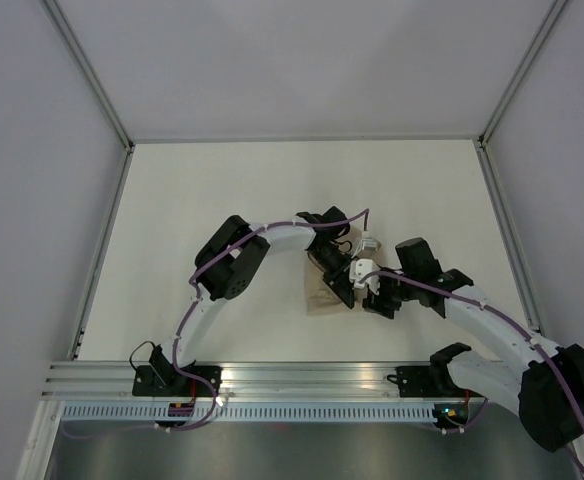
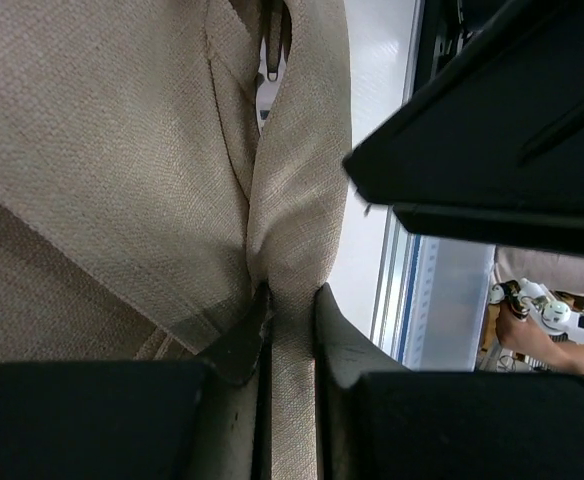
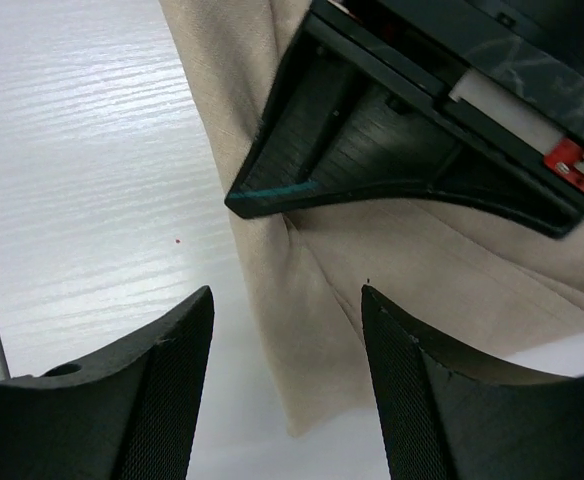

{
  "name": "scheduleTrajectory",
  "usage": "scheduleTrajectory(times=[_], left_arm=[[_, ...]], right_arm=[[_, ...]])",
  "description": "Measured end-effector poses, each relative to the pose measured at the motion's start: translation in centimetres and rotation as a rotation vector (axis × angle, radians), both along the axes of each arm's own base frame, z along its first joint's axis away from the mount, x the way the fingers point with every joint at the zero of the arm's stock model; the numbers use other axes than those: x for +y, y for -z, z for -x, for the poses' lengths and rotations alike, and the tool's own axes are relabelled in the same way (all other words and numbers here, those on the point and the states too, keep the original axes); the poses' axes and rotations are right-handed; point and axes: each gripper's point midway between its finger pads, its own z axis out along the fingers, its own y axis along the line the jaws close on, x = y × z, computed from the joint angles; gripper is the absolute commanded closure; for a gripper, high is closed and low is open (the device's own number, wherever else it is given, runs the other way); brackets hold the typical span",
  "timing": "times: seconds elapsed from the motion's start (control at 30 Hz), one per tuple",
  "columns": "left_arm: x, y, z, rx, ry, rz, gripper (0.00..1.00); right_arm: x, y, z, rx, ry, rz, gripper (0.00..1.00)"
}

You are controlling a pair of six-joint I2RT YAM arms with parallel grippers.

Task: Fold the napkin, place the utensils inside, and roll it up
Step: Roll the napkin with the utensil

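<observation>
Napkin of tan-beige matte woven cloth (image 1: 324,298) lies bunched into a small crumpled heap near the middle of the white wood-grain tabletop (image 1: 222,190), a little right of centre and nearer the arm bases than the far wall. In the left wrist view the napkin (image 2: 122,180) fills the left of the picture in overlapping layers, with a long upright fold running up from the left fingers (image 2: 237,350). Those black fingers are pressed in on that fold and pinch a narrow ridge of cloth between their pads. At the far end of the fold, a small pale shiny piece (image 2: 265,90) shows in a gap between the layers; what it is cannot be told.

From above, the left fingers (image 1: 344,290) sit on the right side of the heap, and the right fingers (image 1: 377,300) stand just beside them, further right. In the right wrist view the right fingers (image 3: 167,390) are spread wide with nothing between their pads. One edge and a corner of the napkin (image 3: 302,300) hang or lie in the gap beyond them, apart from both pads. The black body of the left arm's wrist (image 3: 412,130), with a white block and a red part on it, crosses above the cloth there.

Purple cables (image 1: 272,228) run along both white arms. A ribbed aluminium rail (image 1: 302,378) carries the two bases at the near edge of the tabletop.
</observation>
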Motion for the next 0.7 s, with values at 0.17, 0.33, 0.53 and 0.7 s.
scheduleTrajectory(times=[0.17, 0.33, 0.53, 0.7], left_arm=[[0.0, 0.0, 0.0, 0.014, -0.002, -0.003, 0.98], [0.0, 0.0, 0.1, 0.018, -0.002, -0.002, 0.98], [0.0, 0.0, 0.0, 0.019, -0.002, -0.005, 0.91], [0.1, 0.0, -0.1, 0.013, -0.007, -0.019, 0.76]], right_arm=[[1.3, 1.4, 0.5, -0.007, -0.063, 0.048, 0.36], [1.9, 2.8, 1.1, -0.012, -0.097, 0.081, 0.41], [2.3, 4.2, 0.9, -0.019, -0.098, 0.116, 0.49], [2.1, 4.8, 0.5, -0.028, -0.079, 0.127, 0.64]])
